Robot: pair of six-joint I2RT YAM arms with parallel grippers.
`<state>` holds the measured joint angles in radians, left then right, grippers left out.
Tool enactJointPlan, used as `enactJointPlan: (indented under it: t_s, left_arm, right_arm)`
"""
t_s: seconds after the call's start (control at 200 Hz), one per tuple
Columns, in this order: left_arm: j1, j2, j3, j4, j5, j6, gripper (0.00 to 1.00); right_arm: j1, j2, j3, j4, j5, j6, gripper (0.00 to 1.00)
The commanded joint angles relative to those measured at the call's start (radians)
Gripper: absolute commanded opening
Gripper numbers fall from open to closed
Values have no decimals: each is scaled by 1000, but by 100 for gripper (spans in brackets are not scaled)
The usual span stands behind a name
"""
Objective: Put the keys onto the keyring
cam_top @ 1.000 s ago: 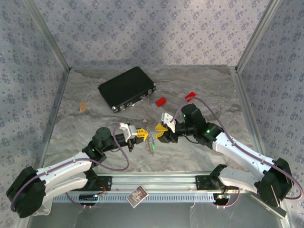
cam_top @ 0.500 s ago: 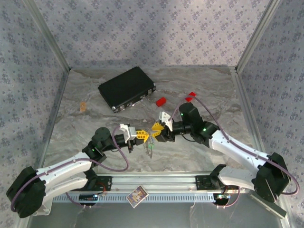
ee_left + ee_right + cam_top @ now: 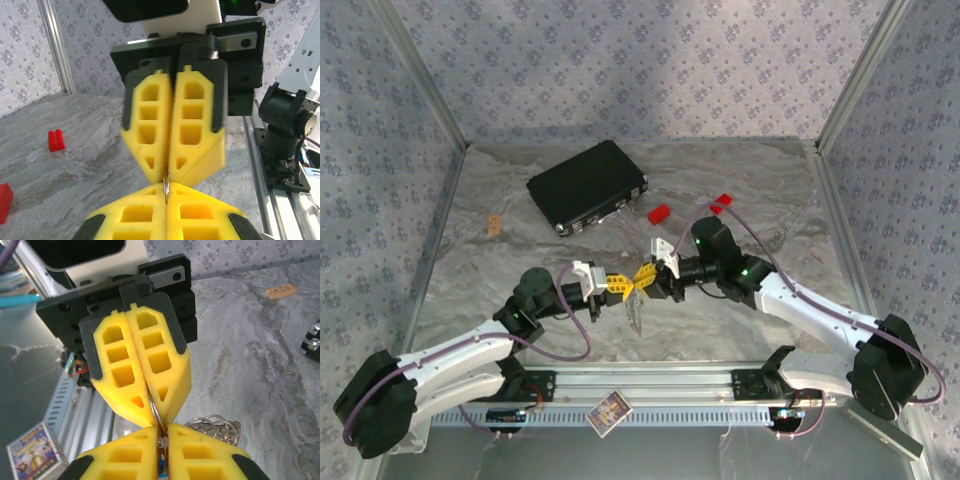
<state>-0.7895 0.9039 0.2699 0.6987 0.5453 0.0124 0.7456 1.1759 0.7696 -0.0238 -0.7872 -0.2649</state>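
Both grippers meet tip to tip above the table's front middle. My left gripper (image 3: 620, 286) (image 3: 165, 192) is shut on a thin silvery loop of the keyring (image 3: 165, 186). My right gripper (image 3: 646, 275) (image 3: 162, 429) faces it and is shut on the same keyring (image 3: 156, 412). More silvery loops of the ring (image 3: 216, 427) bunch beside my right fingers. A small dangling bunch (image 3: 637, 312) hangs below the two grippers. A bit of blue, a key's head (image 3: 160, 471), peeks between my right fingers at the frame's bottom edge. The rest of the keys is hidden.
A black rectangular case (image 3: 586, 186) lies at the back left. Two red bricks (image 3: 660, 213) (image 3: 721, 203) sit behind the grippers. A small tan piece (image 3: 495, 225) lies far left. A picture card (image 3: 609, 412) rests on the front rail. Metal frame posts edge the table.
My right gripper has moved left up to the left gripper's tips and gone from open to shut on the keyring. The left arm has held still.
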Motion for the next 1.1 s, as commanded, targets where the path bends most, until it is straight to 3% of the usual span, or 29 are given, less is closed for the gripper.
enactJointPlan:
  t_s: [0.0,0.285,0.475,0.655,0.75,0.979,1.049,1.094]
  left_arm:
    - [-7,1,18,89,28,-15,0]
    - [-11,-75,30,-151,-78,10,19]
    - [-19,-82,78,-327,-89,65,21]
    - [-24,-46,105,-353,-72,77,21]
    - [-25,-32,118,-356,-55,82,20]
    - [-26,-30,154,-427,-25,104,0]
    - [-27,-35,150,-423,-21,103,0]
    - [-26,-38,145,-415,-23,99,0]
  right_arm:
    - [12,24,32,-9,-22,-19,0]
    - [14,29,120,-244,50,-115,0]
    - [36,59,199,-382,103,-183,0]
    - [81,103,282,-491,170,-242,0]
    - [102,128,314,-525,199,-260,0]
    - [123,151,372,-609,251,-283,0]
    - [104,131,348,-582,245,-247,0]
    - [86,110,318,-549,227,-224,12]
